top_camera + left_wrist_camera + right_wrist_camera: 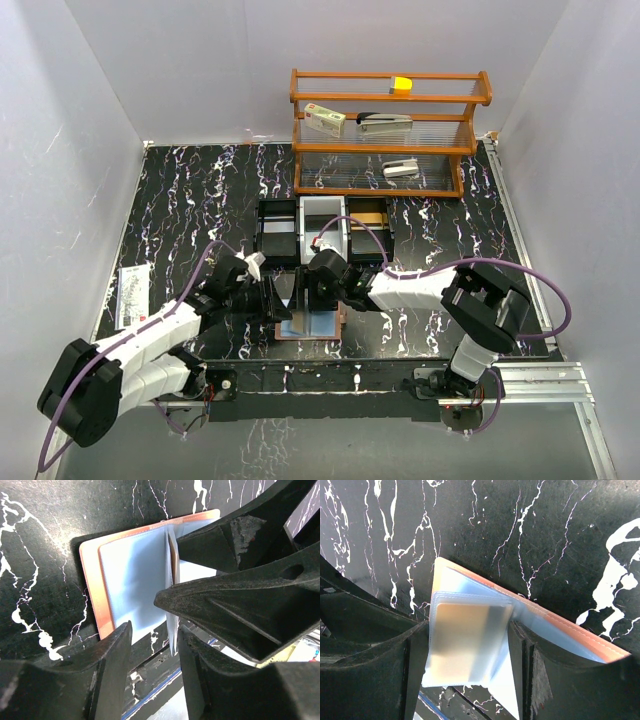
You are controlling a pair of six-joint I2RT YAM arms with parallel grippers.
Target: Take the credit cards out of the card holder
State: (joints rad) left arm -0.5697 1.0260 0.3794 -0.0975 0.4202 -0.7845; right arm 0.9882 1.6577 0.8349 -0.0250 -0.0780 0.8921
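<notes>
Table (pixel 180 200): black marble look w/ white veins. Holder (pixel 92 595): salmon-pink outside, pale blue pockets inside. Card (pixel 465 640): yellow-orange, seen thru clear sleeve. Shelf (pixel 390 100) at 12 o'clock: orange-brown wood, clear ribbed panels. Block (pixel 402 85) on top: yellow. Box (pixel 325 120): cream + yellow-green. Tray (pixel 275 240): black. Cables (pixel 545 281): purple. Arms (pixel 160 340): white w/ black joints.

Left arm (pixel 160 335), right arm (pixel 420 290) reach inward, tips close together; left jaws parted.
</notes>
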